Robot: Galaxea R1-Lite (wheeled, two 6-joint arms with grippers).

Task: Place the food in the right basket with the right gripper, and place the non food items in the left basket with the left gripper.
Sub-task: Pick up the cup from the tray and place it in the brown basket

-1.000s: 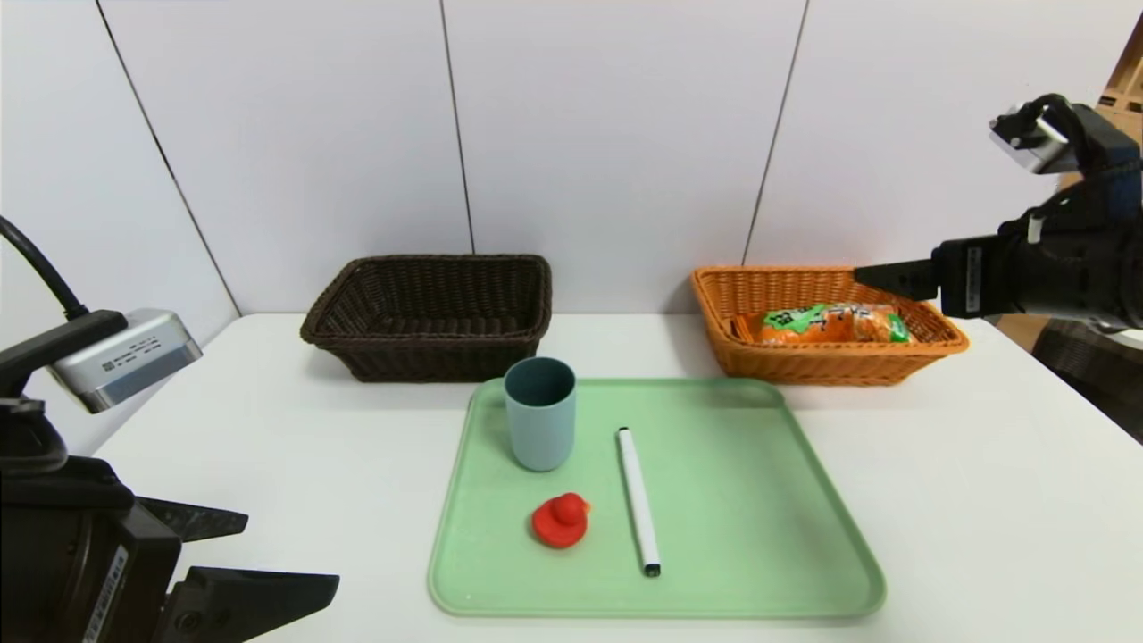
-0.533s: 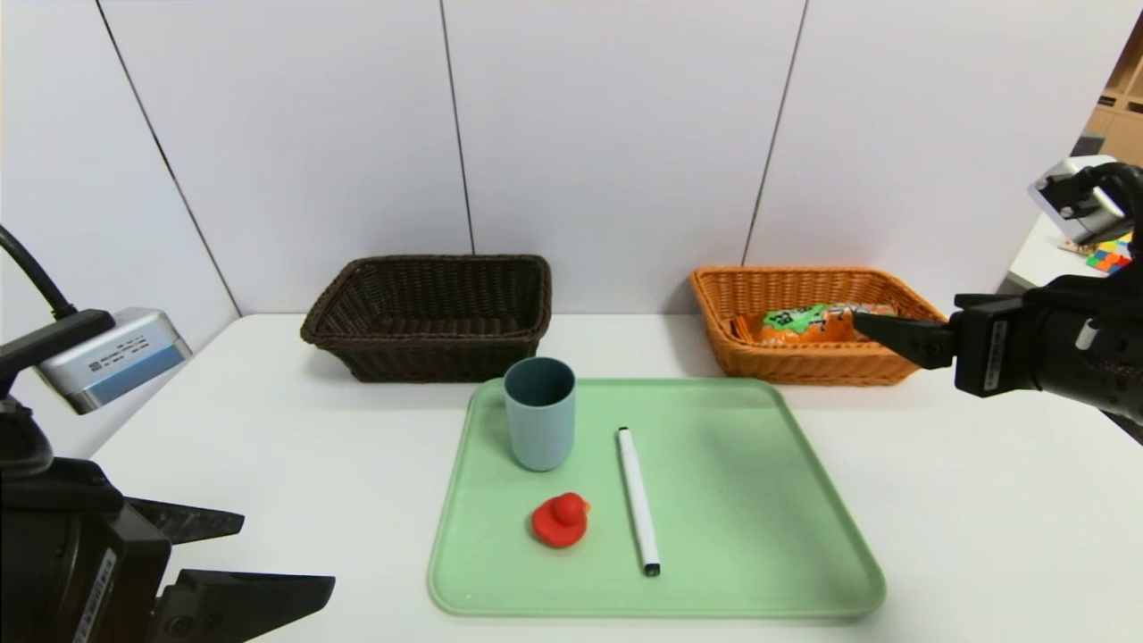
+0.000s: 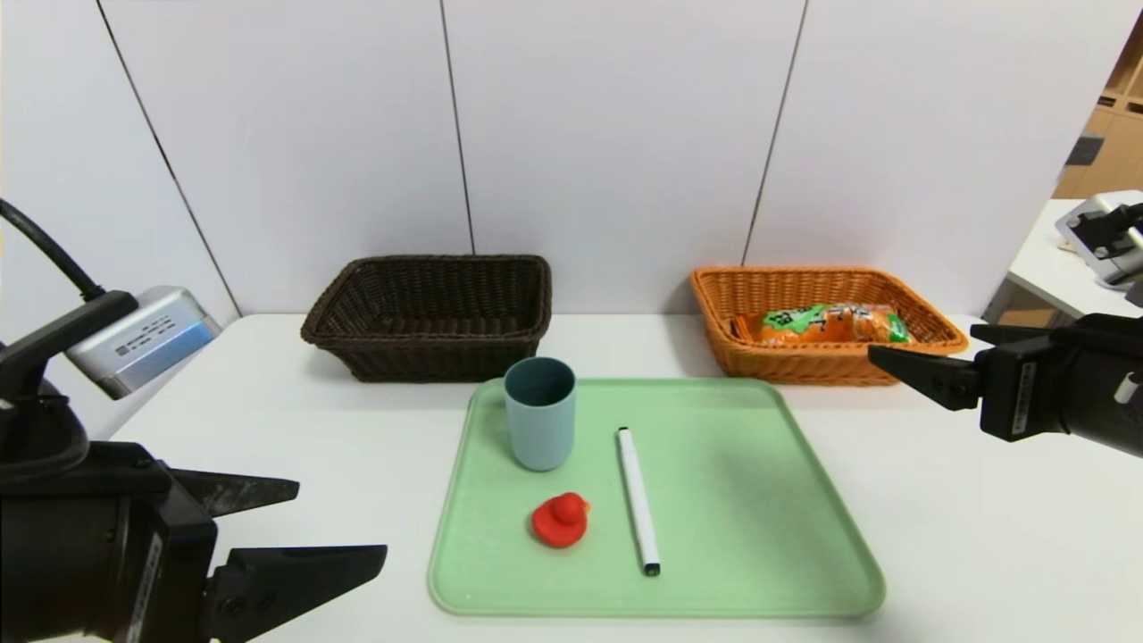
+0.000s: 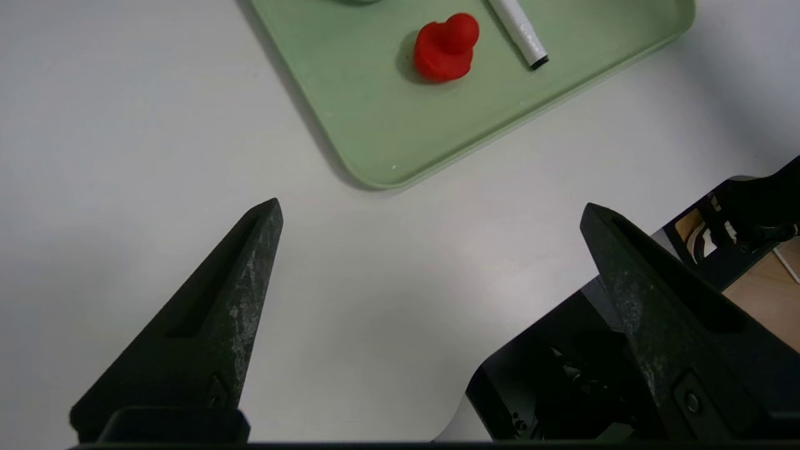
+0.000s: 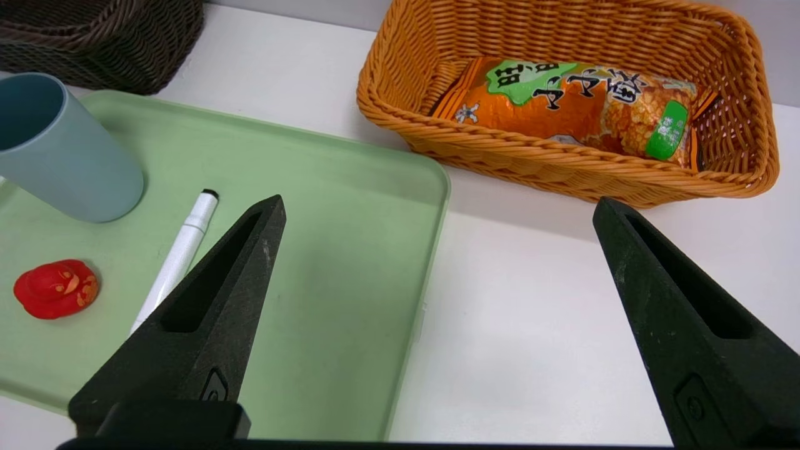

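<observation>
An orange snack packet [image 3: 826,323] [image 5: 575,106] lies in the orange right basket [image 3: 804,366] [image 5: 500,156]. On the green tray [image 3: 732,500] stand a blue-grey cup [image 3: 539,413], a red toy duck [image 3: 560,520] [image 4: 445,47] and a white marker [image 3: 638,500] [image 5: 178,256]. The dark brown left basket [image 3: 357,357] holds nothing that I can see. My right gripper [image 3: 921,341] [image 5: 437,201] hangs open and empty just in front of the orange basket, right of the tray. My left gripper [image 3: 341,521] [image 4: 430,206] is open and empty, low at the table's near left, short of the tray.
The white table [image 3: 982,536] runs to a near edge under my left gripper. A white panelled wall stands right behind both baskets. Another table with equipment [image 3: 1103,228] stands off to the far right.
My right gripper has dropped from above the orange basket and pulled back to its front right. My left gripper has edged forward toward the tray. Both stay open.
</observation>
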